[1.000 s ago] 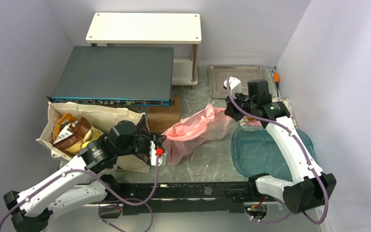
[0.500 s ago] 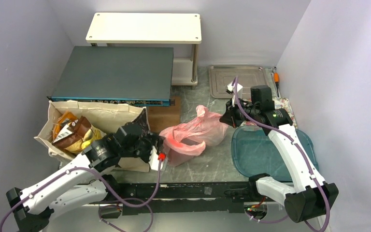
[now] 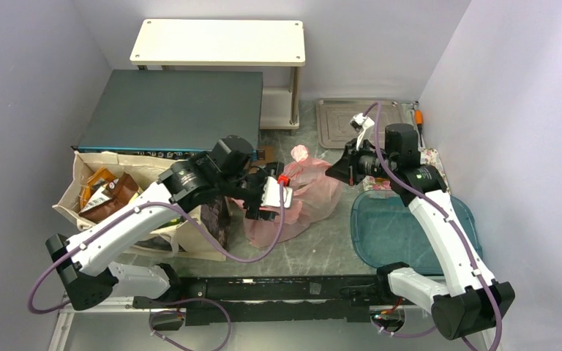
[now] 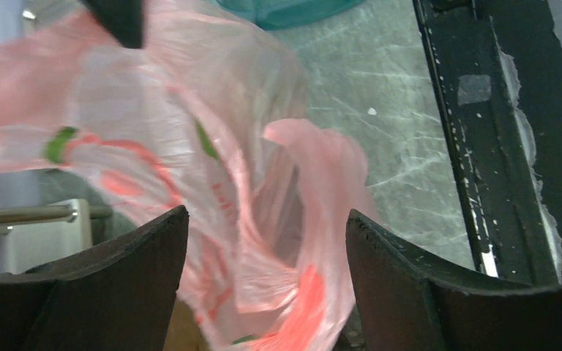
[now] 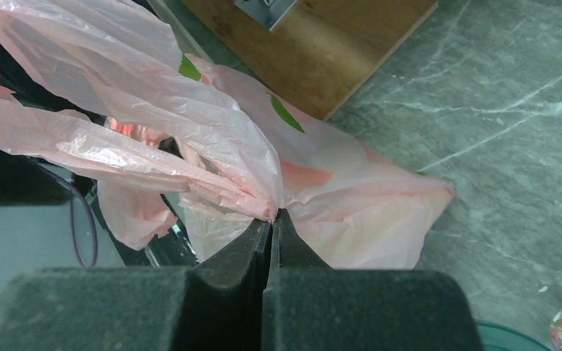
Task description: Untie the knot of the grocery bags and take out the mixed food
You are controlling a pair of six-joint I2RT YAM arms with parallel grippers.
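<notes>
since a second ago the left arm has swung from the lower left of the top view up to the middle, and the left gripper [image 3: 266,197] has gone from pressed together to spread. over the same time the bag [image 3: 313,191] has drawn up from a long, stretched shape into a shorter, taller heap. it sits at the centre of the top view on the grey table [image 3: 336,245], with the left gripper over its left half. in the left wrist view the two dark fingers stand wide apart at the bottom edge; loose pink film lies between them, not squeezed. the right gripper [image 3: 334,172] meets the bag's right edge. in the right wrist view its fingers are pressed together, pinching a gathered fold of the film, and from that pinch the film fans out toward the upper left. a bunched tip of film sticks up at the bag's upper edge; whether it is tied i cannot tell. green and red patches show in the film, but i cannot tell if they are print or food. the tote [image 3: 146,167] sits at the left of the top view, and chip bags [image 3: 106,196] lie inside it. a wooden board [image 5: 322,51] lies at the top of the right wrist view, just beyond the bag.
</notes>
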